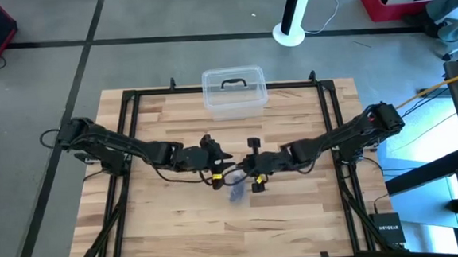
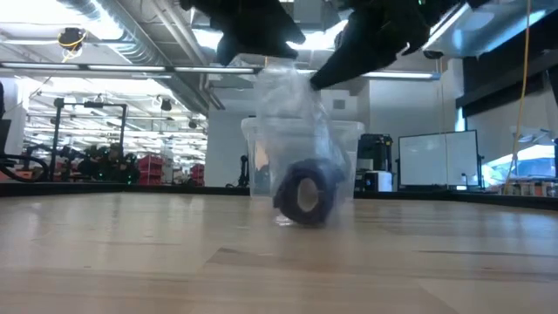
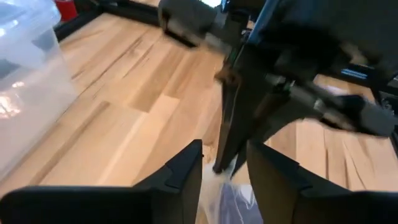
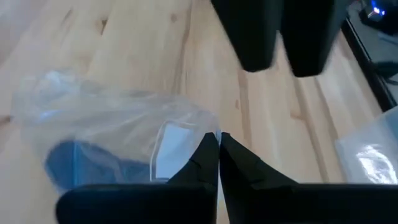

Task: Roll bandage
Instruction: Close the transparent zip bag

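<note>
At frame centre the right gripper (image 4: 218,146) pinches a clear plastic bag (image 2: 292,105) holding the rolled bandage (image 2: 305,194) just above the worktop (image 1: 298,220). The left gripper (image 3: 224,165) stands parted beside it. The roll looks light, soft and squashable; grasp its sides.

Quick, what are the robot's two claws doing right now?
Left gripper: jaws open, around the top edge of the clear bag.
Right gripper: jaws closed, pinching the bag, with the bandage roll inside.
</note>
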Controlling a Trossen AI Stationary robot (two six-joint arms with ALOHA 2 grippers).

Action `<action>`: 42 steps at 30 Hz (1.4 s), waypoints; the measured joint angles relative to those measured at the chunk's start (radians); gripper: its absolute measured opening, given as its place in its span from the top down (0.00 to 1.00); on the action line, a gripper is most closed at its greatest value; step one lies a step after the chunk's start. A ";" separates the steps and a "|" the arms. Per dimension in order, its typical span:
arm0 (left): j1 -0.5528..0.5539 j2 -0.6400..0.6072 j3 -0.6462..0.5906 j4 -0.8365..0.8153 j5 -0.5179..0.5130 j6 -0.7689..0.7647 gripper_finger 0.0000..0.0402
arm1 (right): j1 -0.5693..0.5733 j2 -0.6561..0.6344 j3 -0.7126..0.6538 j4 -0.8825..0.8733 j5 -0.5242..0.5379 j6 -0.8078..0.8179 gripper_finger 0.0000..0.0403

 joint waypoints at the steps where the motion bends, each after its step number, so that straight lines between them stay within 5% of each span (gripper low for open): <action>1: 0.004 0.000 0.000 -0.010 0.001 -0.012 0.70 | 0.000 0.000 0.015 -0.021 0.000 -0.003 0.98; 22: 0.010 0.093 -0.008 0.007 0.065 -0.050 0.70 | 0.000 0.001 0.034 -0.009 -0.001 -0.008 0.97; 31: 0.018 0.093 -0.008 0.008 0.063 0.038 0.97 | -0.001 0.001 0.034 -0.008 -0.017 -0.007 0.97; 35: 0.018 0.093 -0.008 0.013 0.062 0.085 0.99 | -0.001 0.001 0.034 -0.001 -0.002 -0.002 0.97; 42: 0.002 0.093 -0.008 0.044 0.053 0.139 1.00 | 0.001 -0.048 0.044 -0.083 -0.004 -0.006 0.78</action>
